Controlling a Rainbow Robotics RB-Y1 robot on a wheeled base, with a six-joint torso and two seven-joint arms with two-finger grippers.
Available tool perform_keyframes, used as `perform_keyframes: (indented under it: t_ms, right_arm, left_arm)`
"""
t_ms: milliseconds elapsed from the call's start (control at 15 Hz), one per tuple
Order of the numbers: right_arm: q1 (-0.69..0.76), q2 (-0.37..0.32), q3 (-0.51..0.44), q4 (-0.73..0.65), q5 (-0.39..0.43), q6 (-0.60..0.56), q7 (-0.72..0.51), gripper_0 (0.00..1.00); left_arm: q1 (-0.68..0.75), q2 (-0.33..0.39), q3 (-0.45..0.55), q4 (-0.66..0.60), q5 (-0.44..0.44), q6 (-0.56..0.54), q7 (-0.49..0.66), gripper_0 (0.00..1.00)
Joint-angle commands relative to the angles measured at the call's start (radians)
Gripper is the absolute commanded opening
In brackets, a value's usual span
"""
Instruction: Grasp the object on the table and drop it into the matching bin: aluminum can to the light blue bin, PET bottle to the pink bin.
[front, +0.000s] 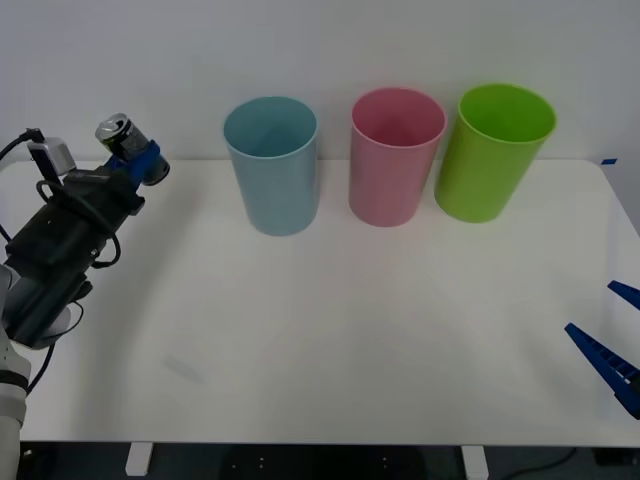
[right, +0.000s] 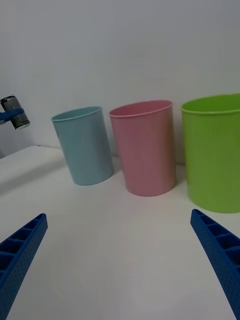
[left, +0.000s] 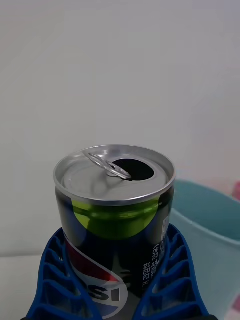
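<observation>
Left hand (front: 137, 160) grips the aluminum can (front: 117, 133) aloft, left of the light blue bin (front: 271, 165); my right hand (right: 120, 260) idles open. Risk: releasing short drops it onto the surface (front: 330, 330).

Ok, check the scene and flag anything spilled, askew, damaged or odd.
Nothing stands out. The left gripper holds the opened aluminum can undented, above the table's left end. The light blue bin, pink bin and lime green bin stand upright in a row. The right gripper waits open.
</observation>
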Motion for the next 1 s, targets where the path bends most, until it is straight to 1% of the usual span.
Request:
perform_keyframes:
  t_ms: [67,200,333,533,600,667,800,1000]
  right_arm:
    - [0.0,0.0,0.0,0.0,0.0,0.0,0.0,1.0]
    - [0.0,0.0,0.0,0.0,0.0,0.0,0.0,1.0]
    - [0.0,0.0,0.0,0.0,0.0,0.0,0.0,1.0]
    - [0.0,0.0,0.0,0.0,0.0,0.0,0.0,1.0]
    - [0.0,0.0,0.0,0.0,0.0,0.0,0.0,1.0]
    - [0.0,0.0,0.0,0.0,0.0,0.0,0.0,1.0]
    - [0.0,0.0,0.0,0.0,0.0,0.0,0.0,1.0]
    - [0.0,0.0,0.0,0.0,0.0,0.0,0.0,1.0]
  left_arm:
    - [-0.025,0.0,-0.01,-0.054,-0.001,0.0,0.07,0.0]
    - [-0.073,0.0,-0.013,-0.055,-0.001,0.01,0.079,0.0]
    - [-0.108,0.0,-0.015,-0.055,-0.03,0.013,0.087,0.0]
    - [-0.171,0.0,-0.01,-0.055,-0.144,0.008,0.133,0.0]
    - [-0.195,0.0,-0.01,-0.055,-0.21,-0.003,0.187,0.0]
    - [-0.212,0.0,-0.012,-0.055,-0.254,-0.01,0.213,0.0]
    - [-0.252,0.0,-0.013,-0.046,-0.356,-0.066,0.273,0.0]
    - [-0.327,0.0,-0.018,0.034,-0.442,-0.132,0.283,0.0]
